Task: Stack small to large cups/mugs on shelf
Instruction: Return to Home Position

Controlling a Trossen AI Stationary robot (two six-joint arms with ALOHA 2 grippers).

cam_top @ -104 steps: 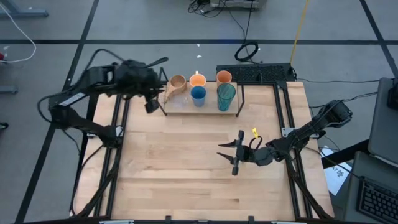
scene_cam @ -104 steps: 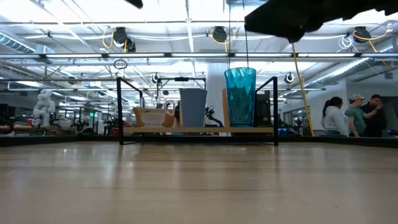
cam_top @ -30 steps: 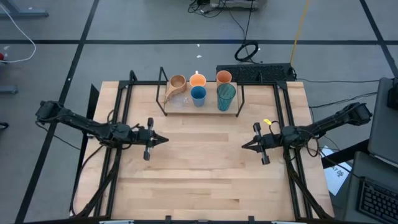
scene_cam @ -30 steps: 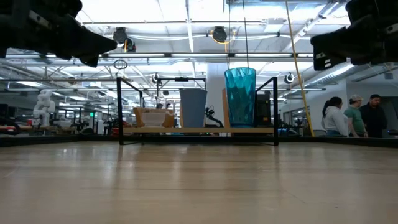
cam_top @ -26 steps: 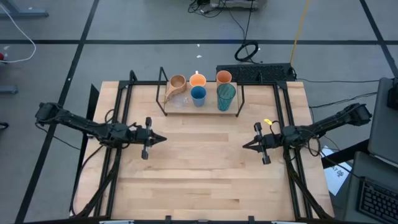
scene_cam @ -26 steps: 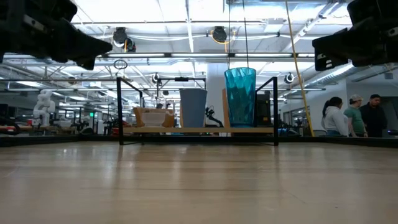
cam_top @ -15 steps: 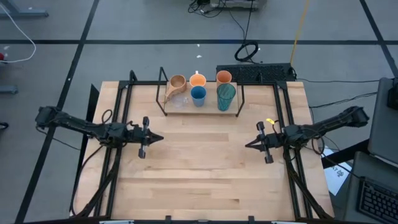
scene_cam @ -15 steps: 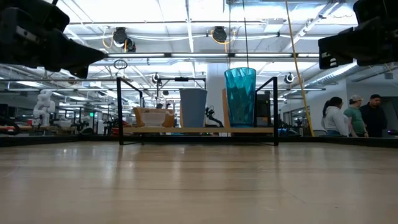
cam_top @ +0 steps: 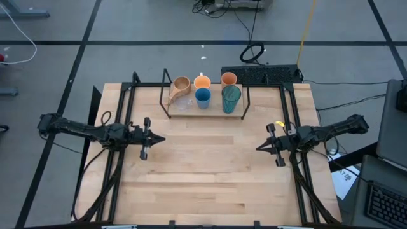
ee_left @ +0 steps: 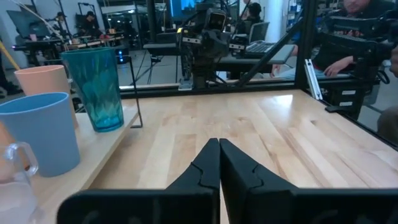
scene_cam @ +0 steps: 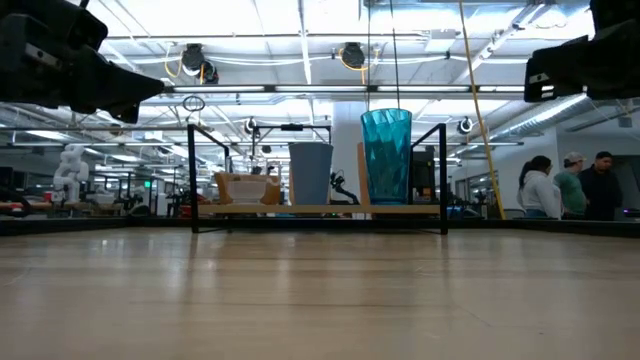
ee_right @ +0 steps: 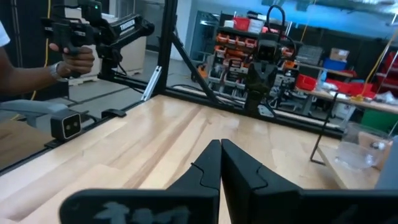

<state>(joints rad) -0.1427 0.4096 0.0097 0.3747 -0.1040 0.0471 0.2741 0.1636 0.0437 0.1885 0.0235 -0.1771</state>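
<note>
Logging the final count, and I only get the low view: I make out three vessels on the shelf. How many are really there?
Observer: Six. From above, one orange cup stands behind the blue cup and another orange cup behind the tumbler.
Operator: With the mug, that makes five.
Observer: A clear cup stands at the front of the shelf, beside the blue cup; the left wrist view shows it.
Operator: Anything in the grippers?
Observer: No. The wrist views show both shut on nothing: left gripper, right gripper.
</note>
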